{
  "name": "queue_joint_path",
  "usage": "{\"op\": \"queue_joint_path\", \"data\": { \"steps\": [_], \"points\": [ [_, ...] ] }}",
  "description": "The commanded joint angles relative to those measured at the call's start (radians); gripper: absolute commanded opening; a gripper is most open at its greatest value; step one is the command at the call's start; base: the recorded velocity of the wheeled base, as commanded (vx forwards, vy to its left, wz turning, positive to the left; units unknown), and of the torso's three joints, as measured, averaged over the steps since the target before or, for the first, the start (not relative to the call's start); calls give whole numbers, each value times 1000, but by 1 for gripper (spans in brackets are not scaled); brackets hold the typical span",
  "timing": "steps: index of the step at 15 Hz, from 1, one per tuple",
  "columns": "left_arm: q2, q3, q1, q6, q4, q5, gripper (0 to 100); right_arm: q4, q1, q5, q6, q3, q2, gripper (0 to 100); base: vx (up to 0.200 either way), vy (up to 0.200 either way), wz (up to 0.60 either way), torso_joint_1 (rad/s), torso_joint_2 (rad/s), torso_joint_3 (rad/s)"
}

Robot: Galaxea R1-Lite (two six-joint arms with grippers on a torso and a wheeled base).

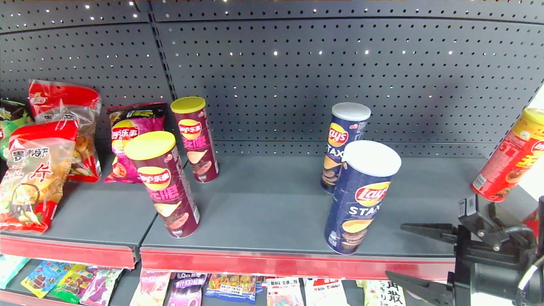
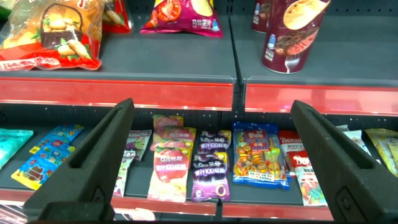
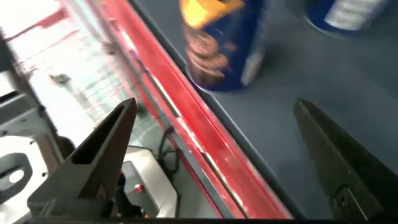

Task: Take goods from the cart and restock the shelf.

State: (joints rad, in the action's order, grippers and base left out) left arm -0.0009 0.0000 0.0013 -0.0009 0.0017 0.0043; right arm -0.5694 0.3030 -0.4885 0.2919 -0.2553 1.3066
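The left hand stands wide open with nothing between its fingers. It faces the lower shelf of flat sweet packets beneath the red front lip. On the upper shelf, the far left section carries snack bags reaching to the lip, with a purple bag behind, against the pegboard. Two maroon cans follow, both upright: the front maroon can close to the lip, the rear maroon can near the back. A broad bare stretch separates them from the rear blue can and the front blue can, whose base sits just beside the lip. More bare shelf runs right to a red can, upright at the shelf's right end. The right hand is wide open and empty at the lip, right of the front blue can and apart from it.
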Motion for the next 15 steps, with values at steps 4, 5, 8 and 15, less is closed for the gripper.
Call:
{"op": "queue_joint_path", "data": {
  "steps": [4,5,8,15],
  "points": [
    [1,0,0,-1,0,0,100,-4,-1,176,-13,-13,-59,100,0,0,0,0,0,0],
    [1,0,0,-1,0,0,100,-4,1,217,-22,-22,-53,100,0,0,0,0,0,0],
    [1,0,0,-1,0,0,100,-23,-8,289,-22,-24,-18,100,0,0,0,0,0,0],
    [1,0,0,1,0,0,100,-52,-24,370,0,-18,68,100,0,0,0,0,0,0]
  ]
}}
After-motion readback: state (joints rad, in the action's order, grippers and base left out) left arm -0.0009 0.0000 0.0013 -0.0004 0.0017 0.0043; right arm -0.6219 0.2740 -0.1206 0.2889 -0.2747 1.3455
